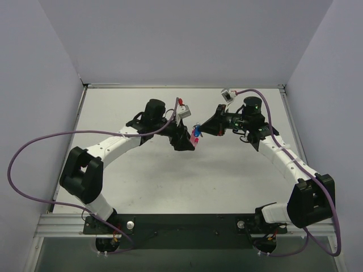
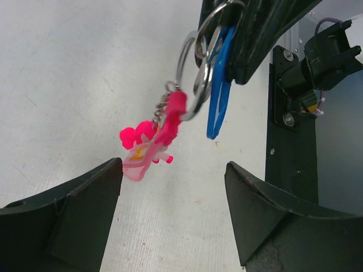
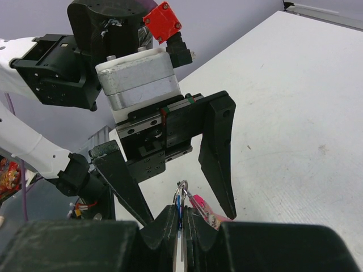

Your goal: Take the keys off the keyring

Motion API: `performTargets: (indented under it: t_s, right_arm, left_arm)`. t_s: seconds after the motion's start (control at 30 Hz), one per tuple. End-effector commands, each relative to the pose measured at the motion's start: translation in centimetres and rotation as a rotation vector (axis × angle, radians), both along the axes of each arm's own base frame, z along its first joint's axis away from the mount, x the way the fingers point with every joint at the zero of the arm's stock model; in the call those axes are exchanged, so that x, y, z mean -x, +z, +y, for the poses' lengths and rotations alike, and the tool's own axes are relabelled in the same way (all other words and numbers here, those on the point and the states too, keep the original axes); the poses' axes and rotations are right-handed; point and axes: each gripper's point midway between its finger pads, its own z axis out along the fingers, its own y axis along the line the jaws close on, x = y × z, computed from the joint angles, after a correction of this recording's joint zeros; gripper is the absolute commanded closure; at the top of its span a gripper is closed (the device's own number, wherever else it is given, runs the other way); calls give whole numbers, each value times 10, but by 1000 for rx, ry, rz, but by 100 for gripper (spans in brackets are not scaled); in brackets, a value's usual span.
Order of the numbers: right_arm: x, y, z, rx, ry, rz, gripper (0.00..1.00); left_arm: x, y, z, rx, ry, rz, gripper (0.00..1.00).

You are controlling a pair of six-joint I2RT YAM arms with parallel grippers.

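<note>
Black fingers of the left gripper (image 2: 174,167) fill the bottom of its wrist view, spread wide apart with nothing clamped between them. Just beyond their tips hangs the bunch. It is made up of a thin silvery wire keyring (image 2: 193,68) of overlapping loops, a flat blue plastic key (image 2: 218,96) and a bright pink rubbery charm (image 2: 154,141) on a short link chain. The blue key dangles straight down toward the jaws' right side. The pink charm tilts toward the fingertip on the view's left; whether it touches it I cannot tell. Above, the right gripper (image 3: 181,214) is pinched tight on the keyring and the top of the blue key, the loop poking out past its fingertips. From overhead, both arms bend inward with elbows out, and the wrists face each other tip to tip over the middle of the white tabletop (image 1: 142,181).
</note>
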Motion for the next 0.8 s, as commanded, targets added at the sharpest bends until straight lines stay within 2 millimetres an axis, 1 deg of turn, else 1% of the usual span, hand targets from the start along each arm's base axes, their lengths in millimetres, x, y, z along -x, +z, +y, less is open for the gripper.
performTargets:
  t_s: [0.0, 0.1, 0.23, 0.3, 0.33, 0.37, 0.4, 0.43, 0.47, 0.5, 0.53, 0.6, 0.63, 0.7, 0.73, 0.77]
  right_arm:
    - [2, 19, 3, -19, 25, -84, 100]
    - [2, 20, 3, -20, 28, -84, 100]
    - [6, 17, 4, -11, 55, -64, 100]
    - [9, 19, 3, 3, 73, -67, 100]
    - [13, 12, 0, 37, 90, -63, 100]
    - [14, 18, 0, 49, 102, -80, 100]
    - [15, 18, -2, 63, 108, -84, 100]
    - [21, 12, -4, 94, 125, -74, 100]
    - [22, 12, -6, 106, 131, -78, 100]
    - [23, 19, -6, 111, 137, -92, 100]
    - [29, 15, -7, 127, 148, -63, 100]
    - [31, 16, -8, 149, 163, -92, 100]
    - [36, 13, -10, 165, 172, -74, 100]
    - [42, 9, -8, 198, 210, -105, 100]
    - [48, 7, -9, 226, 218, -90, 100]
    - [54, 5, -7, 244, 244, -94, 100]
  left_arm:
    - [-7, 27, -8, 45, -14, -71, 18]
    - [-7, 23, -10, 43, -14, -69, 18]
    - [-8, 17, -13, 32, -25, -56, 23]
    - [-13, 26, -10, 25, -21, -98, 23]
    - [-15, 30, -8, 23, -13, -115, 23]
    - [-15, 31, -5, 26, -8, -124, 21]
    - [-15, 42, 1, 49, -6, -146, 19]
    - [-15, 48, 5, 67, -9, -158, 18]
    - [-13, 51, 8, 78, -16, -161, 17]
    - [-8, 60, 13, 105, -41, -167, 17]
    - [-5, 64, 14, 117, -56, -170, 16]
    - [1, 68, 18, 139, -88, -174, 15]
    - [2, 69, 20, 145, -93, -177, 14]
    - [7, 72, 19, 160, -118, -174, 13]
    - [9, 71, 19, 163, -127, -171, 13]
    - [10, 71, 19, 163, -132, -164, 12]
